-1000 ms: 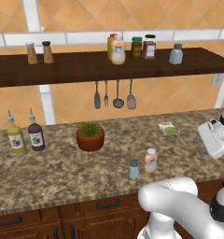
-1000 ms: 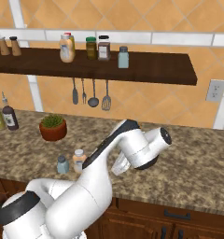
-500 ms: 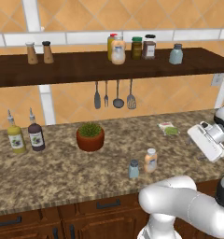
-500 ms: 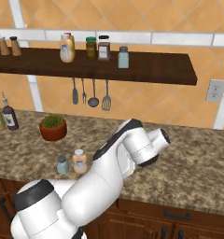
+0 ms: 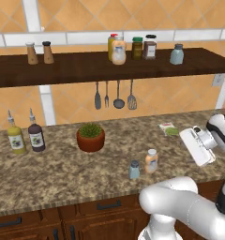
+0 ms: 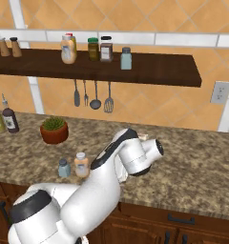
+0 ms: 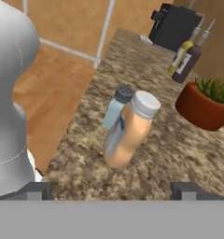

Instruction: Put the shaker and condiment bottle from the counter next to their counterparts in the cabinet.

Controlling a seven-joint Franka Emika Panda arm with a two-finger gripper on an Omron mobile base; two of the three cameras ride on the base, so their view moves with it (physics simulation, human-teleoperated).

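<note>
The small blue-grey shaker [image 5: 134, 169] [image 6: 64, 167] [image 7: 115, 108] and the slim peach condiment bottle [image 5: 152, 161] [image 6: 81, 164] [image 7: 130, 135] stand side by side near the counter's front edge. In the hand view the bottle partly covers the shaker. My gripper [image 5: 190, 148] [image 7: 114, 191] hangs to their right above the counter, open and empty, its tips wide apart and pointing at the pair. On the dark shelf board [image 5: 77, 70] [image 6: 154, 71] stand the look-alike shaker [image 5: 176, 54] [image 6: 126, 58] and the wider peach bottle [image 5: 118, 51] [image 6: 67, 49].
A potted plant [image 5: 90, 137] sits left of the pair, with two spouted bottles [image 5: 16, 138] further left. Hanging utensils [image 5: 118, 93] dangle under the shelf. Two brown shakers [image 5: 32, 53] and dark jars [image 5: 143, 47] share the shelf. A green packet [image 5: 169, 129] lies behind the gripper.
My hand has swung a little left and down over the counter toward the shaker and bottle. Nothing on the counter or shelf has moved.
</note>
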